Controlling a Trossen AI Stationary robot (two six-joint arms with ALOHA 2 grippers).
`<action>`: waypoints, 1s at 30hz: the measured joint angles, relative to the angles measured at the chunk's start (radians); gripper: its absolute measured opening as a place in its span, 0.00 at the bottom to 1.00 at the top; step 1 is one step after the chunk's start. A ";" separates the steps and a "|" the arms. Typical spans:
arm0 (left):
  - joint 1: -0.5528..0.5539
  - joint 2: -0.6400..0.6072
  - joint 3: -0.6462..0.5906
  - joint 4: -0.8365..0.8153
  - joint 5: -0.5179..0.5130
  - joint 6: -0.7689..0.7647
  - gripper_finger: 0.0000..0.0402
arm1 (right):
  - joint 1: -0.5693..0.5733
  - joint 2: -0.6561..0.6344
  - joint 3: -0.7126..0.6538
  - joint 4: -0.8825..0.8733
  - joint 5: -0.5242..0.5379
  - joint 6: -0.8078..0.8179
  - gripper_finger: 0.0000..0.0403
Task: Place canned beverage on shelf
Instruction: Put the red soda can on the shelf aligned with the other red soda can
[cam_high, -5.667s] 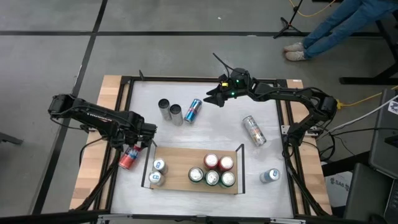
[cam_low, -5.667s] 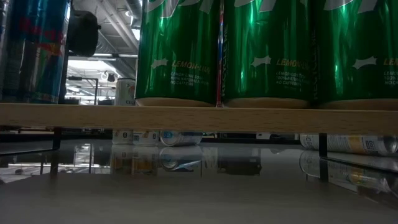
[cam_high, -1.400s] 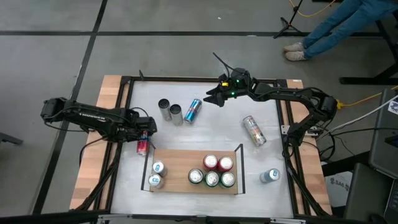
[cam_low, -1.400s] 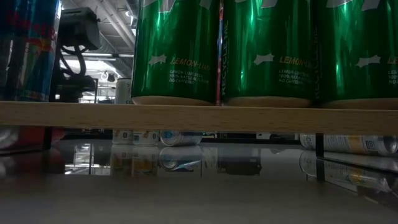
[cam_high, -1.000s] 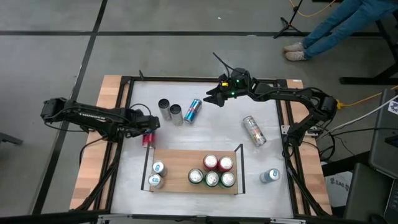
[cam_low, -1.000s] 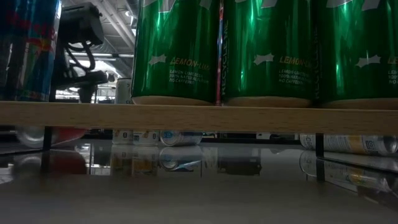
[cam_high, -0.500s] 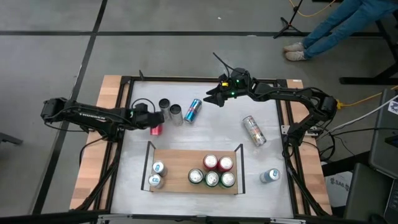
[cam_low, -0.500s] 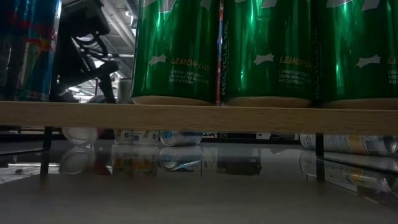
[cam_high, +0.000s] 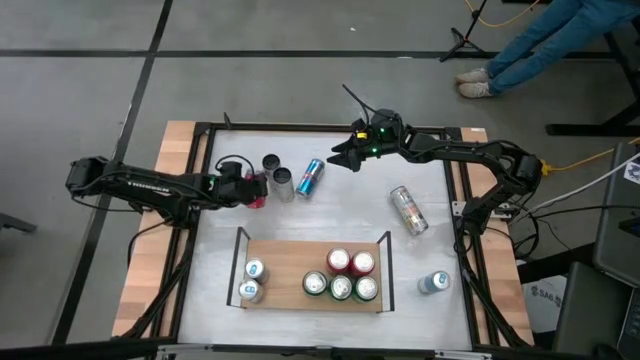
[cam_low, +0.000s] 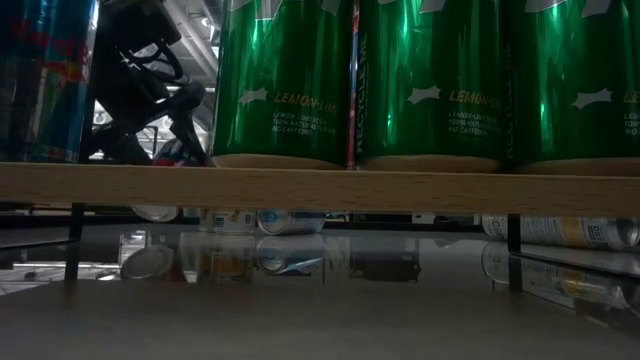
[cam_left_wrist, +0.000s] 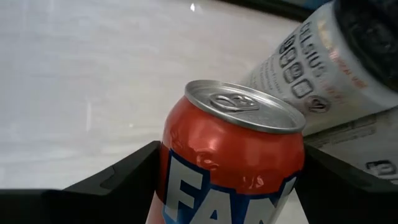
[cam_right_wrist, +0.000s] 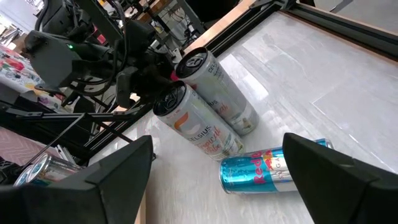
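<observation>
Left gripper (cam_high: 252, 188): grasps the red can (cam_left_wrist: 233, 158), one finger on each side, at the far left of the table (cam_high: 350, 215), just beside two silver cans (cam_high: 277, 172).
Red can: off the shelf, in the left gripper, well short of the board.
Right gripper (cam_high: 345, 152): fingers spread, nothing between them, at the table's far edge near a lying blue can (cam_high: 311, 177).
Shelf (cam_high: 290, 275): near middle of the table; carries two pale cans (cam_high: 251, 279) on its left and five green and red cans (cam_high: 343, 275) on its right.
Others: a can (cam_high: 409, 210) lies at right; another (cam_high: 433, 283) stands near right.
</observation>
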 joint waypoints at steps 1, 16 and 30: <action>-0.003 0.000 0.000 0.006 -0.014 0.003 0.75 | 0.000 0.000 0.000 0.000 0.000 0.000 0.86; -0.109 0.000 0.000 0.023 -0.098 0.032 0.75 | -0.001 0.000 0.000 0.000 0.000 -0.003 0.86; -0.238 0.000 0.000 0.184 -0.264 0.114 0.75 | -0.001 0.000 0.000 0.000 0.000 -0.003 0.86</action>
